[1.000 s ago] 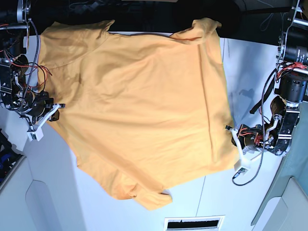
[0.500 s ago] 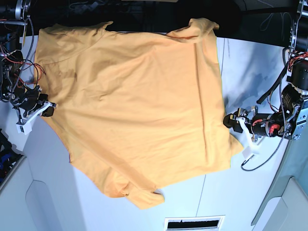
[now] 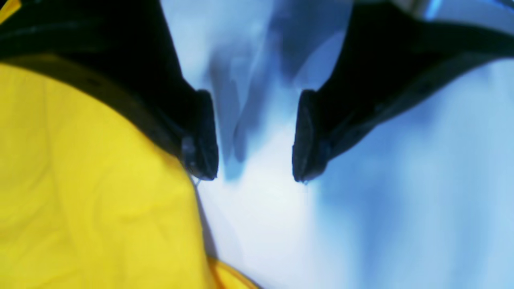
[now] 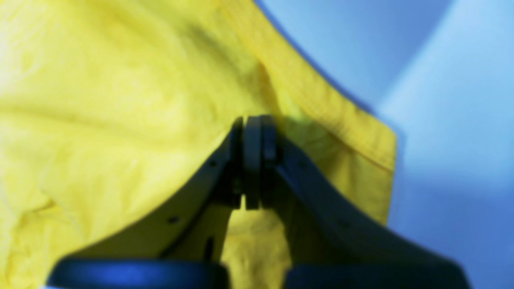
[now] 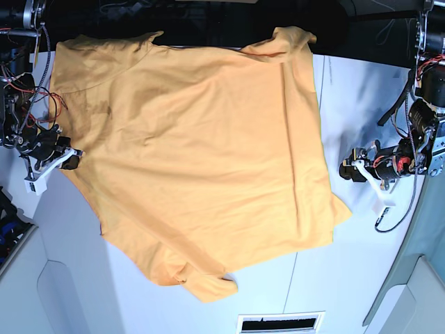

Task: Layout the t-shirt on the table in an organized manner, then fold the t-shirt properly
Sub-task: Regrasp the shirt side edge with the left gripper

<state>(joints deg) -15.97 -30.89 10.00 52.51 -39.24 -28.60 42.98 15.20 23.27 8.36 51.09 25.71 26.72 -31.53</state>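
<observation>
Watch your right claw (image 4: pixel 252 160) first; its two tips are pressed together on the edge of the t-shirt (image 5: pixel 201 153), so it is pinching the cloth; if you pull that side hard while the other side is free, I think the shirt will slide, turn more crooked and bunch up; a quick tug could also slip the thin cloth out of the pinch.

Your left claw (image 3: pixel 255 138) is spread wide and holds nothing; the shirt's corner lies just beside one tip, and bare tabletop (image 3: pixel 401 200) shows between the tips; if you close it there, you may grab only air, or snag just a tiny bit of the hem.

From above, the shirt lies flat on the tabletop but tilted; the right claw (image 5: pixel 59 156) touches its edge on one side; the left claw (image 5: pixel 354 170) sits near the other edge, not touching; the far end of the shirt reaches past the back edge of the tabletop into the dark; pull that way and it could slide off; the near sleeve is still folded under itself.
</observation>
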